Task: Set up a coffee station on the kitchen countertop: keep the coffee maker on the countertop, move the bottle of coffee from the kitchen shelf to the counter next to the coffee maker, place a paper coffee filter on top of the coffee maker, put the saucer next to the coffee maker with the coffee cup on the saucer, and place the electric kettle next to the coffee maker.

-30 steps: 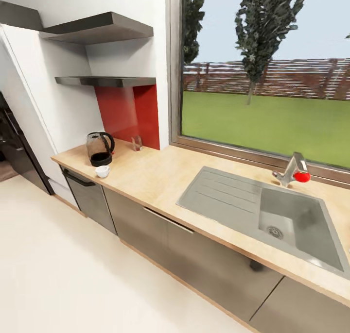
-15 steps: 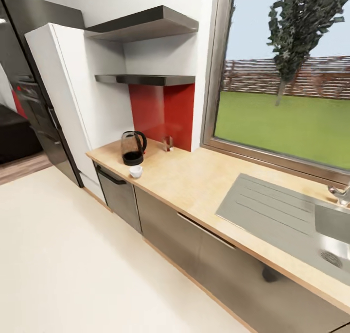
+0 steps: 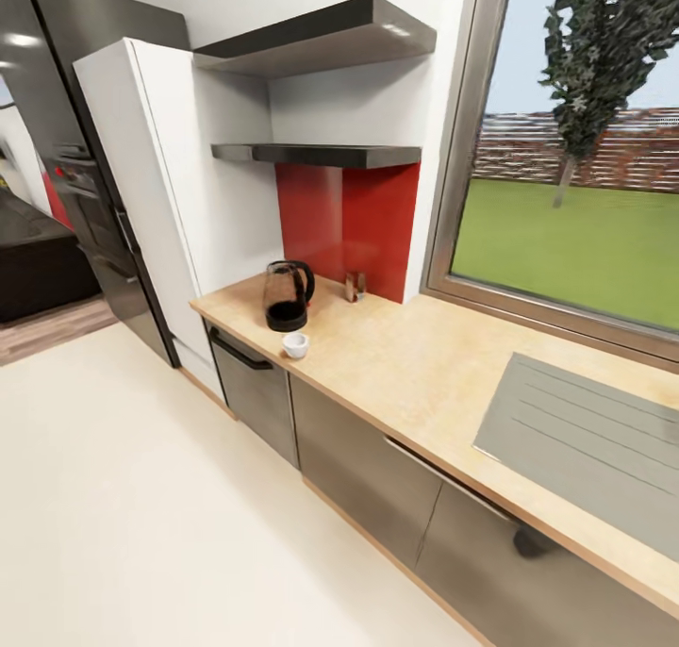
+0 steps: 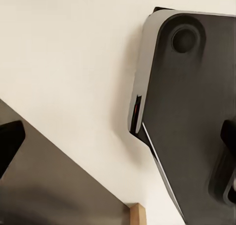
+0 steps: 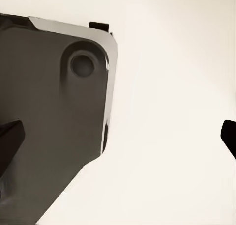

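Stage: travelling toward the work area, judging by the wrist views looking down at pale floor and the robot's own dark base; nothing taken up yet.
Left fingers: sitting at opposite edges of the left wrist view, spread wide, holding nothing.
Right fingers: likewise spread wide, holding nothing.
Surface: running long and beige above the dark cabinet fronts, ending beside a tall white cabinet.
Kettle: standing upright near that end of the surface, handle turned toward the red back panel.
Cup: sitting just beside the kettle, nearer the front edge, apart from it.
Small brown item: standing against the red panel; too small to name.
Shelf: hanging above the kettle, with a second slab higher up; tops hidden from this angle.
Kettle handling: probably heavy for its size, glass body slick and breakable; gripping across the arched black handle, keeping it upright.
Cup handling: likely light, rigid, chippable; pinching the rim wall or the small handle, setting down gently.
Risk: crowding between cup and kettle, so approaching from the front or from above.
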You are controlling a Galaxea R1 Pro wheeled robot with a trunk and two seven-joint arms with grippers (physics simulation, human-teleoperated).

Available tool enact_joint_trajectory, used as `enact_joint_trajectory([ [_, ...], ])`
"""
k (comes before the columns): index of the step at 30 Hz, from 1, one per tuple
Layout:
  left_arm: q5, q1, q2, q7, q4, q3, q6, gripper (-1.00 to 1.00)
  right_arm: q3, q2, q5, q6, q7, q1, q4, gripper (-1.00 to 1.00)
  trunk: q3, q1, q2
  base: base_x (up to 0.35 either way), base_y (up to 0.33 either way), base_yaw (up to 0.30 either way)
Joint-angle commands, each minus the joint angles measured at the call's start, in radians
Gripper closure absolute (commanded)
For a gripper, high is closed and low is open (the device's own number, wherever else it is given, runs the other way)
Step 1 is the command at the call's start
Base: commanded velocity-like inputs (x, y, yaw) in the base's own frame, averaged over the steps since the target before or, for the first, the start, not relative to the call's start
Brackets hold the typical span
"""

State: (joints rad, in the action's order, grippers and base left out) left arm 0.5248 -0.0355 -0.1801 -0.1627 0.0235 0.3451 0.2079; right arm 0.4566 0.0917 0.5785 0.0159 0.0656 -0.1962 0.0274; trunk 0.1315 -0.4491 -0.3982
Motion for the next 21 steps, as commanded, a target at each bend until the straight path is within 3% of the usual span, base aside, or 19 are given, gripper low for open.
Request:
enact_joint_trajectory([
  [1, 0.011, -0.001, 0.0, -0.006, 0.003, 0.008, 0.004, -1.0, 0.009, -0.001, 0.031, 0.0, 0.004, 0.0, 0.001, -1.0, 0.002, -0.001, -0.002, 0.241, 0.253, 0.001],
  [5, 0.011, -0.001, -0.002, -0.006, 0.003, 0.008, 0.004, -1.0, 0.01, -0.003, 0.066, -0.002, 0.005, 0.0, 0.002, -1.0, 0.002, -0.001, -0.002, 0.241, 0.253, 0.0],
  [21, 0.011, -0.001, -0.002, -0.004, 0.003, 0.006, 0.004, -1.0, 0.014, -0.005, 0.066, -0.002, 0.006, 0.0, 0.003, -1.0, 0.002, -0.001, -0.002, 0.241, 0.253, 0.0],
])
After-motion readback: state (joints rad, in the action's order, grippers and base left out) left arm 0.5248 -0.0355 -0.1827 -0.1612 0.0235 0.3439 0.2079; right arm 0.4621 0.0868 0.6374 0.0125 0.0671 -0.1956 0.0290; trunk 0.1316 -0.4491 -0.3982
